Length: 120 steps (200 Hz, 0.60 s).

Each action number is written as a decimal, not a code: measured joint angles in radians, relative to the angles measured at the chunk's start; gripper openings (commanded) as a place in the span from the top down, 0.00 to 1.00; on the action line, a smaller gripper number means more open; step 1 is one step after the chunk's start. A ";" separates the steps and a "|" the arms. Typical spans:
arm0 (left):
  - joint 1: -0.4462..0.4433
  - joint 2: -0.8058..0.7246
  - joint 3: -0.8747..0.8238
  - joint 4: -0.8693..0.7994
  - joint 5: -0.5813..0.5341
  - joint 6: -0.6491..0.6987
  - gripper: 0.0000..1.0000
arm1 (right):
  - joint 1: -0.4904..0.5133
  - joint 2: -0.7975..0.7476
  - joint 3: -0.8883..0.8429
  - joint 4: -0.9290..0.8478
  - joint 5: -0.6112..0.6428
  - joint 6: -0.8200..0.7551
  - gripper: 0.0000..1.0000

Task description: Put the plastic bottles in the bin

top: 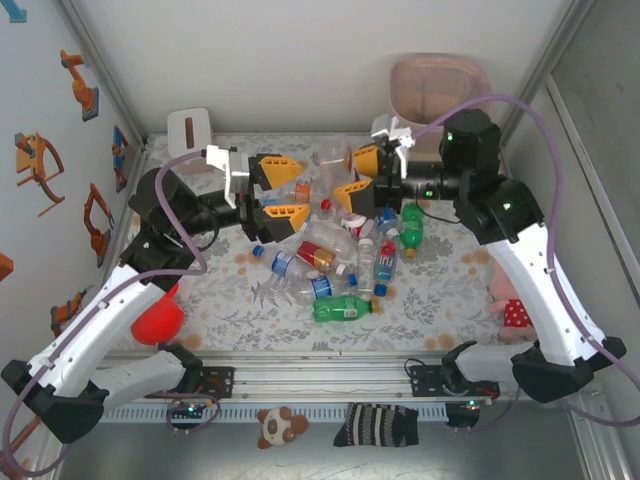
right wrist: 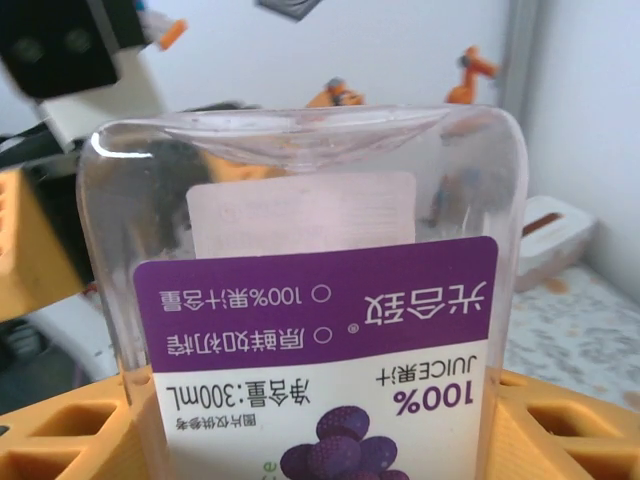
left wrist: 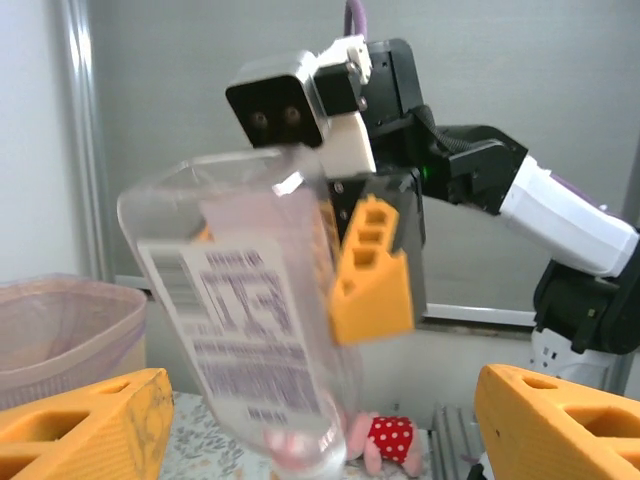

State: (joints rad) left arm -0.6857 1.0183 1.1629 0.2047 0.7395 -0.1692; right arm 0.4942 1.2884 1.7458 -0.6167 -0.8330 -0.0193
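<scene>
1. My right pincer (top: 355,177) pinches a clear juice bottle (right wrist: 310,330) by its sides, cap down, lifted above the table (top: 230,300) so it can travel clear of the heap.
2. My left pincer (top: 290,190) faces it from the left, fingers spread wide either side of the bottle without touching it. I judge that leaves the right one in sole charge.
3. The bin (top: 440,80) waits at the far right, just behind my right pincer, while the other bottles (top: 335,265) lie heaped mid-table.
</scene>
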 measured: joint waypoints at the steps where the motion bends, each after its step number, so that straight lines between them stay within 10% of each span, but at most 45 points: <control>1: 0.000 0.000 0.000 0.000 -0.001 0.000 0.22 | -0.002 0.001 0.002 0.000 0.002 0.000 0.42; 120: 0.000 -0.037 -0.065 -0.040 -0.115 0.023 0.22 | -0.382 0.337 0.206 0.294 0.412 0.583 0.54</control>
State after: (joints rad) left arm -0.6857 0.9813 1.0981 0.1646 0.6247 -0.1467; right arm 0.1120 1.6257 1.9522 -0.3225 -0.4206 0.5636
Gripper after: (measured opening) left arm 0.779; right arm 0.631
